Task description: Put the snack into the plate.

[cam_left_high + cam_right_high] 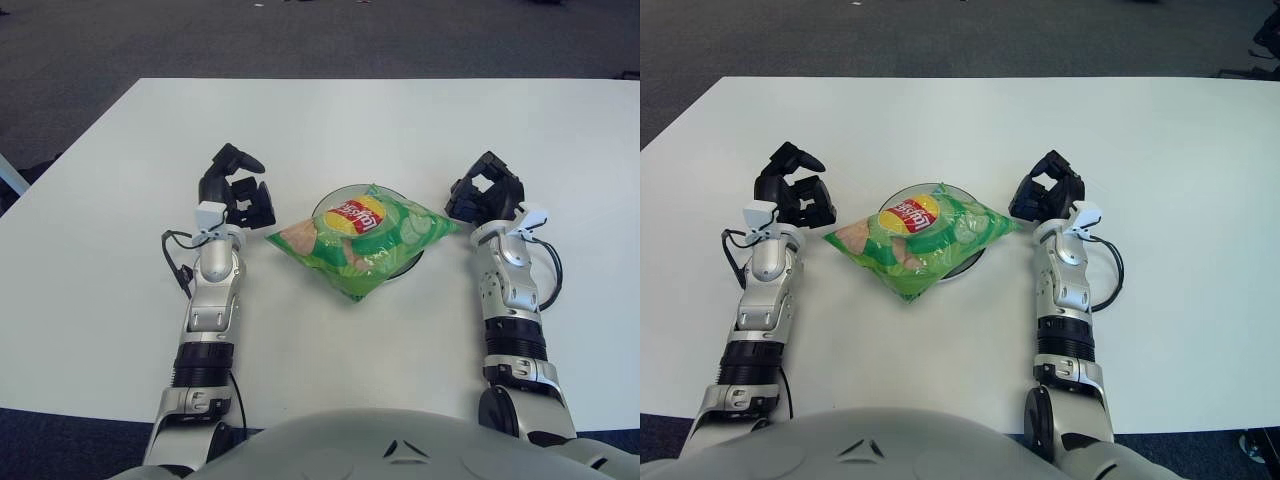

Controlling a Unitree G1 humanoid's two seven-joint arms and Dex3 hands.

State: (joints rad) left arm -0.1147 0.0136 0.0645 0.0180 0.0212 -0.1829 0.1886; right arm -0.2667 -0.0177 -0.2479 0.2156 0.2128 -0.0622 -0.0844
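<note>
lying across the plate point(420, 262), the snack point(362, 238) (a green chip bag) covers nearly all of it, so only slivers of rim show at the bag's far edge and near-right side. the bag's corners overhang onto the table point(320, 130) on the left and toward the robot. that looks like the placing step done: the bag is on the plate and neither hand has hold of it.

the right hand point(487, 197) shows just beside the bag's right corner, fingers curled loosely around nothing; whether a fingertip touches the corner i cannot tell. the left hand point(237, 190) shows just left of the bag, apart from it, fingers curled in and empty too.

what seems left, judging from this, is only to draw the hands clear. the bag sits a bit off-centre, yet it looks settled enough not to slide off.
</note>
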